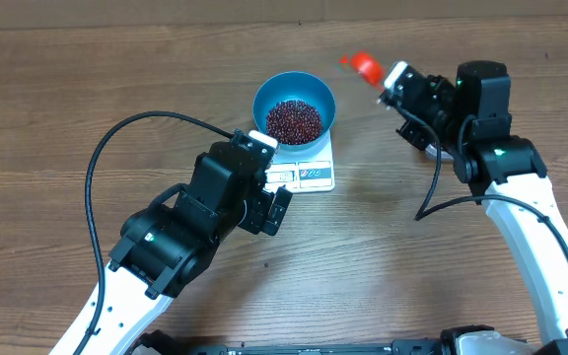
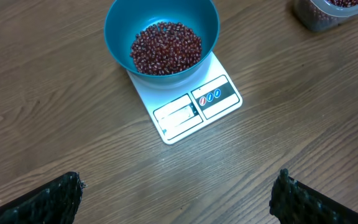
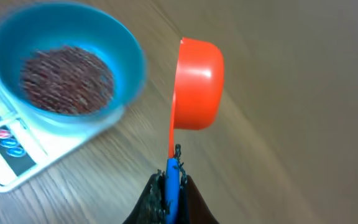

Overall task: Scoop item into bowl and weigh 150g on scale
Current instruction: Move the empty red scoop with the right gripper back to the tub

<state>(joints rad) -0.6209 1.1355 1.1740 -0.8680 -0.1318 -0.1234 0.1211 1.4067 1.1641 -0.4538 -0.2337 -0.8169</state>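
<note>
Tool (image 3: 169, 182) on the right, closed, grips orange scoop (image 3: 197, 81).

The bowl (image 1: 260, 104) on the scale (image 1: 314, 176) fills the middle; the left pincer (image 2: 179, 202) crowds its near side, the red scoop (image 1: 366, 66) hangs just right. Bare surface (image 1: 47, 89) opens wide far left.

A wooden desk (image 1: 57, 89) fills every view, its brown surface marked by long grain lines and darker streaks that run across the overhead view. Along the far edge of that view a pale strip (image 1: 116, 8) is seen, though what it belongs to cannot be told. The surface is lit evenly, so that only soft, short shadows are cast and a faint sheen is left on the wood.
</note>
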